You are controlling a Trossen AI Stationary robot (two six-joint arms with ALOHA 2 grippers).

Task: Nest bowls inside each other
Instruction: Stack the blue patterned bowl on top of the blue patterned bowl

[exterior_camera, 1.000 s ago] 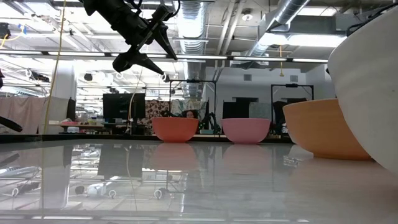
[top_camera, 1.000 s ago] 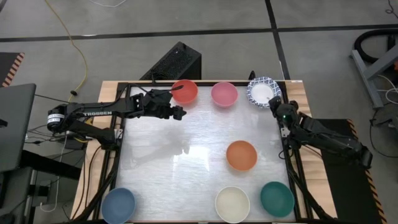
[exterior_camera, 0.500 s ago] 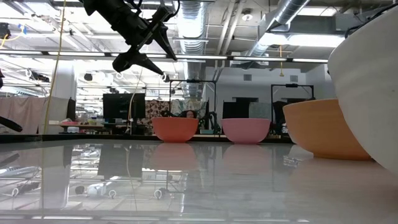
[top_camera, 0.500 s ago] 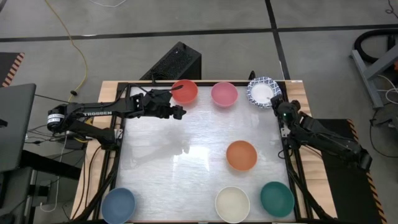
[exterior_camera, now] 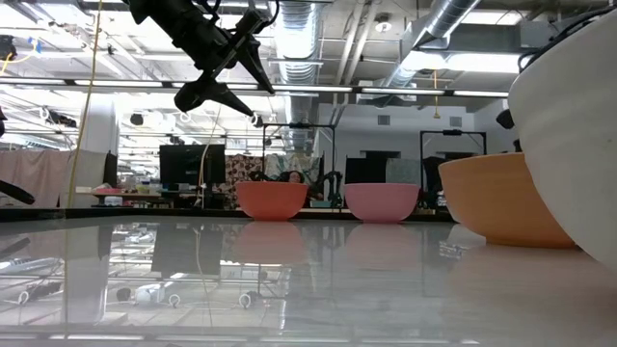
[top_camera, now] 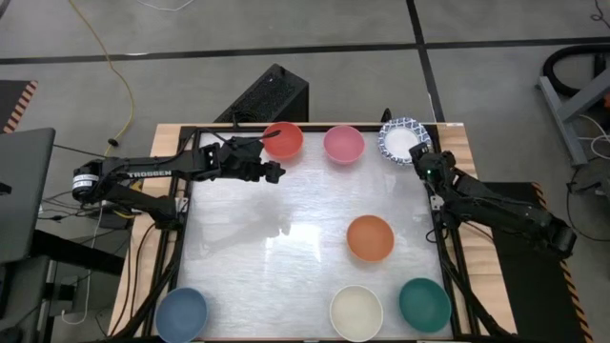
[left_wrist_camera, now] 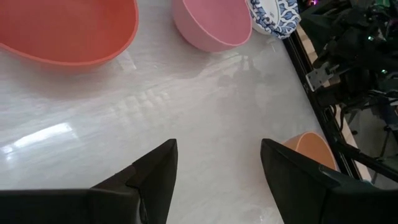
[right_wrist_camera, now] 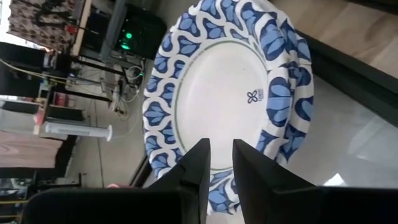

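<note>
Along the table's far edge stand a red bowl (top_camera: 282, 140), a pink bowl (top_camera: 343, 144) and white plates with blue patterned rims (top_camera: 403, 139), nested, with at least two rims showing (right_wrist_camera: 298, 93). An orange bowl (top_camera: 370, 238) stands right of centre. Blue (top_camera: 181, 313), cream (top_camera: 355, 312) and teal (top_camera: 424, 304) bowls line the near edge. My left gripper (top_camera: 276, 171) hangs open above the table just near of the red bowl (left_wrist_camera: 62, 31). My right gripper (right_wrist_camera: 221, 146) is open by a narrow gap, at the near right rim of the white plates. My right gripper comes slanting down from the table's right at the near rim (right_wrist_camera: 214, 190) of the white and blue plates. I cannot tell whether its fingers touch the rim.
A black frame rail (top_camera: 448, 257) runs along the table's right edge under my right arm. Bare tabletop (top_camera: 276, 248) lies between the far row and the near row, left of the orange bowl.
My right gripper has edged toward the table's far edge, closer to the white and blue plates, and a dark part of it now shows at the right of the low view. The bowls stand as before.
</note>
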